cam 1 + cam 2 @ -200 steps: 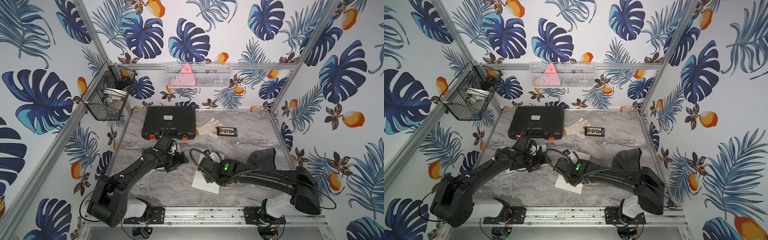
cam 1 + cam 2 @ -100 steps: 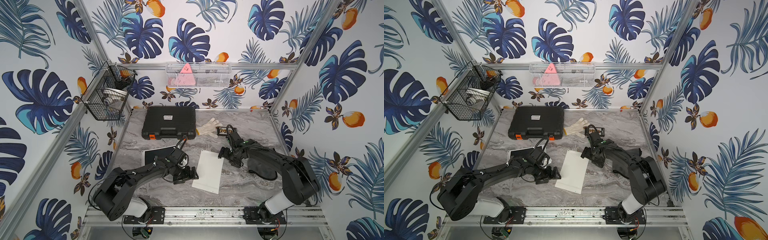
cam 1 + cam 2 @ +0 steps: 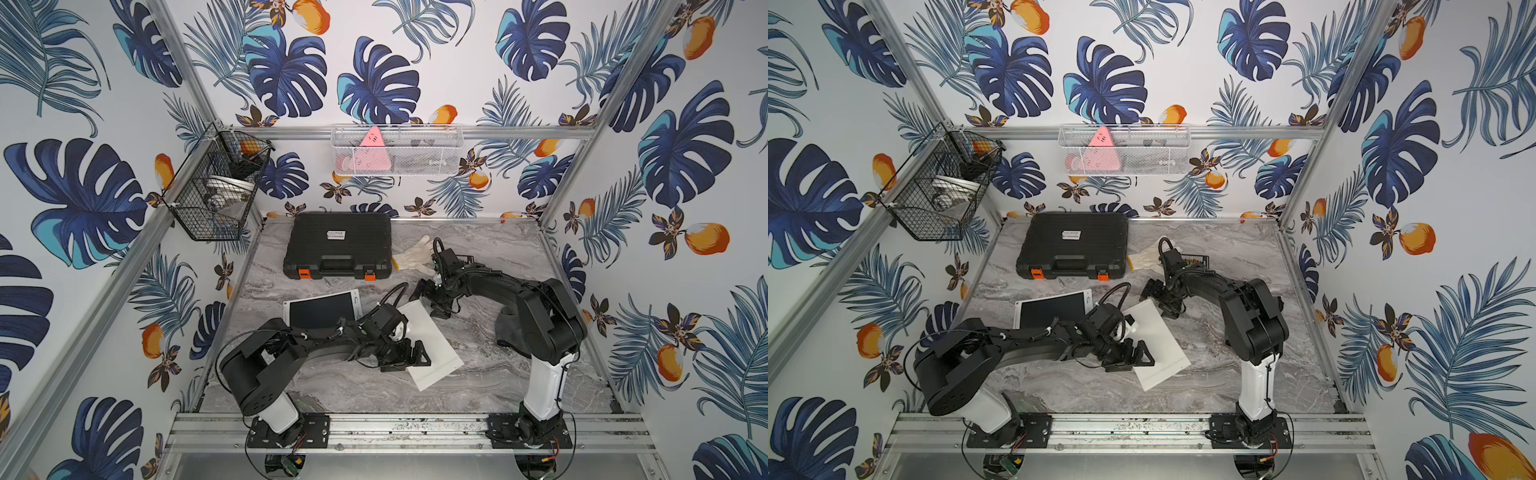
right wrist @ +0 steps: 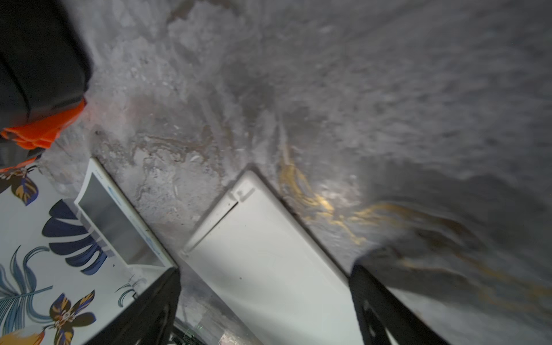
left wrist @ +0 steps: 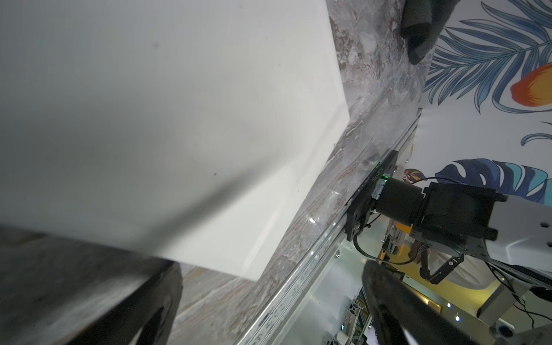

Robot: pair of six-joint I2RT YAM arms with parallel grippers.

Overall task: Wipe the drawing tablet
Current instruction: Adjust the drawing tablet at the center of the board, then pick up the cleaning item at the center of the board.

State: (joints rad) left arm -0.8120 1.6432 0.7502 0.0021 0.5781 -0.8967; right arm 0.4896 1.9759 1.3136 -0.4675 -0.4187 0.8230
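Note:
The drawing tablet (image 3: 320, 309) (image 3: 1054, 309), a dark screen in a white frame, lies flat on the marble table, left of centre; it also shows in the right wrist view (image 4: 119, 227). Nothing touches it. Beside it lies a white flat panel (image 3: 428, 345) (image 5: 179, 119) (image 4: 268, 268). My left gripper (image 3: 409, 355) (image 3: 1133, 353) (image 5: 268, 313) stands open and empty over the panel's near left edge. My right gripper (image 3: 432, 297) (image 3: 1158, 297) (image 4: 265, 313) hangs open and empty by the panel's far corner. A dark grey cloth (image 3: 509, 328) lies behind the right arm.
A black tool case (image 3: 338, 245) with orange latches sits at the back left. A white work glove (image 3: 411, 253) and a small black tray (image 3: 1196, 261) lie right of it. A wire basket (image 3: 216, 195) hangs on the left wall, a mesh shelf (image 3: 395, 149) on the back wall.
The right arm pulled back from over the white panel to its far corner. My left gripper left the tablet, uncovering it, and came over the panel, which has turned.

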